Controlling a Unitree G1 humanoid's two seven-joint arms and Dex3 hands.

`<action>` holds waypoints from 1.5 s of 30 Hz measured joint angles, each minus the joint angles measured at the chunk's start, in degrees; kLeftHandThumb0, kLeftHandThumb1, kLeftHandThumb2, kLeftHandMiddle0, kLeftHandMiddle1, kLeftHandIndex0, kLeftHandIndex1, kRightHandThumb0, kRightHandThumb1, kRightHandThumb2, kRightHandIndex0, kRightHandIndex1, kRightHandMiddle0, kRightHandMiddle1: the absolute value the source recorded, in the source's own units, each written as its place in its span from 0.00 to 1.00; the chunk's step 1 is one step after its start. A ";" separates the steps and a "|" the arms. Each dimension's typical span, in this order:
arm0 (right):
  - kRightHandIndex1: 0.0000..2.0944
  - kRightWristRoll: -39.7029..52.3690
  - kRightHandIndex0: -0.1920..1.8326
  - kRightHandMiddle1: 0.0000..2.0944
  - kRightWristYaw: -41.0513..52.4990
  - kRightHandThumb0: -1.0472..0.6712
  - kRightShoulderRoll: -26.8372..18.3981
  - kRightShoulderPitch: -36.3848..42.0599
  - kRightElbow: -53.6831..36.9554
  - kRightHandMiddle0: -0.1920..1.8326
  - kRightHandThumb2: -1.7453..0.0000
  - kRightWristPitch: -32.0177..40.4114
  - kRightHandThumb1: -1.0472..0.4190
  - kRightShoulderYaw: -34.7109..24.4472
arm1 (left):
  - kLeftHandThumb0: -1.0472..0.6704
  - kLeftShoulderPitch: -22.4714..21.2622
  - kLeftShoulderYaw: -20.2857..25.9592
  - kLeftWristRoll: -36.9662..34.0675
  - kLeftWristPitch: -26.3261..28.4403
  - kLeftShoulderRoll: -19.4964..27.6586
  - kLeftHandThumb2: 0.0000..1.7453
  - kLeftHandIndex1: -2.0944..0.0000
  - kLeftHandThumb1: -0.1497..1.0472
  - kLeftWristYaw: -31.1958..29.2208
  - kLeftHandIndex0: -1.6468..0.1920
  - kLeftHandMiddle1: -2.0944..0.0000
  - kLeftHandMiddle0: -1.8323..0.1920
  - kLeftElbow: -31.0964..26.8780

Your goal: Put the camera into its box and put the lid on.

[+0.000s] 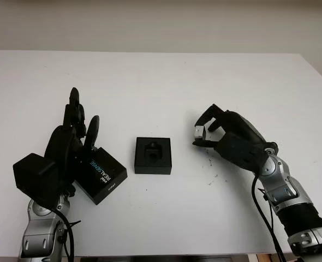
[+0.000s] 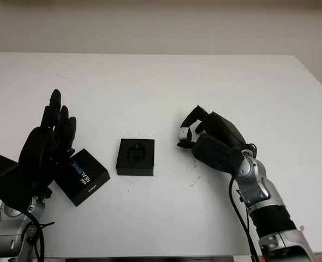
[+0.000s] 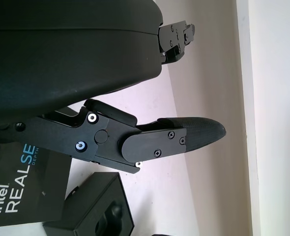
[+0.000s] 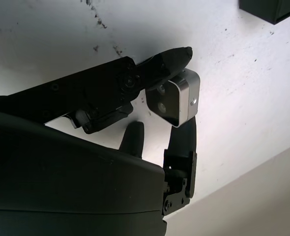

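The open black box (image 1: 153, 155) with its moulded insert lies near the table's middle. Its black lid (image 1: 101, 177), printed REALSENSE, lies to the left of it. My left hand (image 1: 76, 136) hovers open over the lid's left part, holding nothing. A small silver camera (image 1: 199, 132) with a dark glass face is pinched in my right hand (image 1: 206, 131), just above the table to the right of the box. In the right wrist view the camera (image 4: 175, 102) sits between the fingertips (image 4: 180, 54), and the box corner (image 4: 270, 10) shows beyond it.
The white table (image 1: 166, 87) stretches wide behind the box and both hands. A few small dark specks (image 1: 211, 180) mark the surface below the right hand. The table's front edge runs close behind both forearms.
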 measured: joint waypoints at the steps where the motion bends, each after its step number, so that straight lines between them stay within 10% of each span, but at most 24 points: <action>1: 0.71 0.45 0.05 0.98 0.43 0.39 0.13 -0.06 -0.06 0.17 0.97 0.06 0.01 -0.06 | 0.19 0.06 -0.09 0.01 0.00 -0.02 0.30 0.98 1.00 0.02 1.00 0.97 0.99 -0.01; 26: 0.48 13.11 0.13 0.93 10.80 0.37 3.31 -4.24 -5.51 0.21 0.97 -1.06 0.02 -2.59 | 0.20 0.97 -1.32 0.62 0.01 -1.79 0.30 0.98 1.00 1.15 1.00 0.97 0.99 -0.29; 45: 0.27 19.17 0.17 0.89 28.73 0.33 2.66 -11.33 -11.47 0.23 0.97 24.47 0.03 -0.19 | 0.20 1.72 -2.88 1.27 0.69 -2.54 0.30 0.98 1.00 2.68 1.00 0.97 1.00 -1.98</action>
